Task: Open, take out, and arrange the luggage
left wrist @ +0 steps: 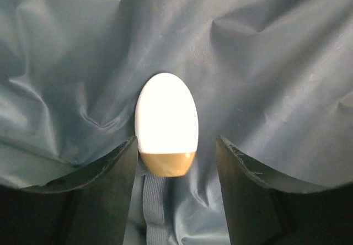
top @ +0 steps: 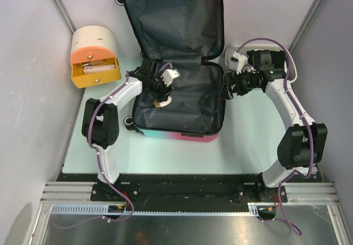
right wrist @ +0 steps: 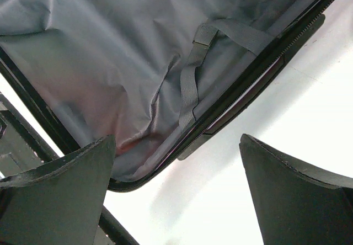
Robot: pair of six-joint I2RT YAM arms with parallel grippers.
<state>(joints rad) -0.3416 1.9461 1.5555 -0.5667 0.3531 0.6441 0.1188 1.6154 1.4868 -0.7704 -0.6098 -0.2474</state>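
While the luggage (top: 182,52) lies opened flat in the middle of the table (top: 248,140), its lid swung to the far side and its dark lining showing, the left gripper (left wrist: 176,143) hangs inside the near half. Its fingers are apart, straddling a white egg-shaped object (left wrist: 165,112) with a tan base but not clamped on it. The right gripper (right wrist: 176,140) hovers at the luggage's right rim, jaws spread wide and holding nothing. A cream-and-orange drawer box (top: 95,57) sits off the far-left corner.

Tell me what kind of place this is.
Probably a robot lab's test cell: metal frame posts, the left arm and right arm bolted along a rail, and the luggage on the table.
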